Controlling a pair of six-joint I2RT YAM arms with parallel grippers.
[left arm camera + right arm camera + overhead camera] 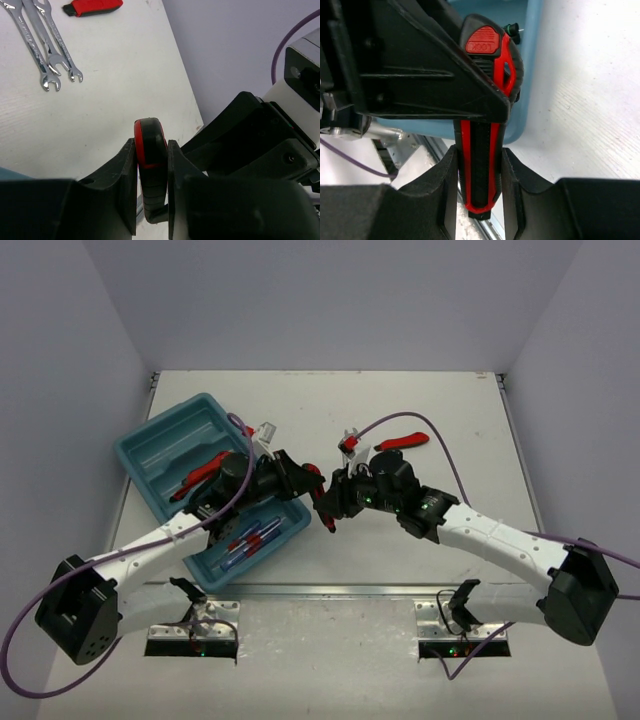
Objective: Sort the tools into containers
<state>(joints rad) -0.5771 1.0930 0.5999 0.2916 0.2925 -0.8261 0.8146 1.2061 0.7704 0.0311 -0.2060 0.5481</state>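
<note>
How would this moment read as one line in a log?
phase: likely handover | left fingers: shut on red-black tool | right fingers: shut on same tool | place: by tray edge

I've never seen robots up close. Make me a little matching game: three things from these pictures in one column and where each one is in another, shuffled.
Things:
1. red-and-black tool
2. silver wrenches
3. blue-and-red screwdrivers

Places:
A. lying in the teal tray
B. clamped between the left gripper and the right gripper at once
C. lying on the white table

Pairs: 1-B, 2-C, 3-A.
</note>
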